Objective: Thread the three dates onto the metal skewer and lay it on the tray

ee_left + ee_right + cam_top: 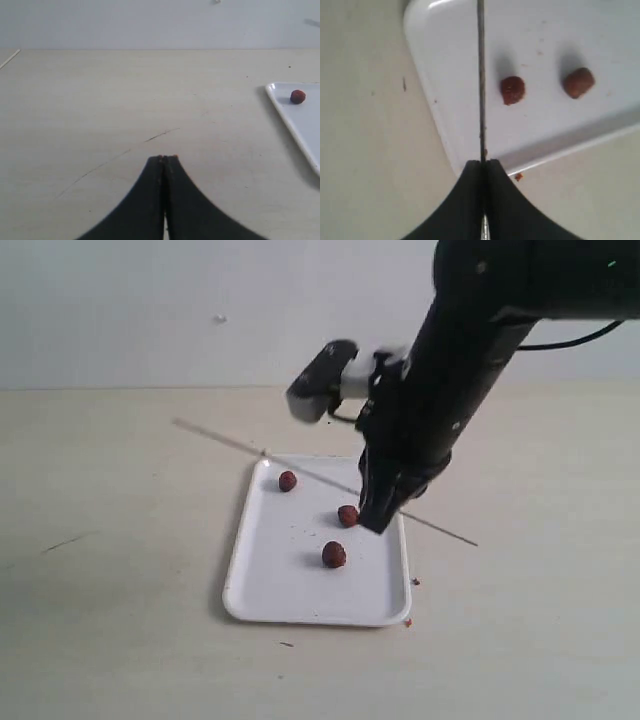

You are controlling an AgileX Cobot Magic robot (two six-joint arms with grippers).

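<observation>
One pale tabletop [120, 640] carries everything. One black arm [470, 360] shows in the exterior view, reaching down from the upper right. One white tray [290, 585] lies flat at the middle of the tabletop. One metal skewer [300, 472] runs slantwise over the tray's far part, both ends past the rim. The right tool [380, 520] is pinched narrow on the metal skewer, its tip over the tray's right side; the right wrist view shows the rod entering between the closed jaws. The left tool [164, 159] is pressed together with nothing in it, over bare tabletop to the tray's left. Three dates lie loose and apart on the tray, none threaded: the far date [287, 481] near the far left corner, the middle date [347, 515] just beside the right tool, the near date [334, 554] toward the front. Two reddish crumbs [407, 622] lie by the tray's right rim.
</observation>
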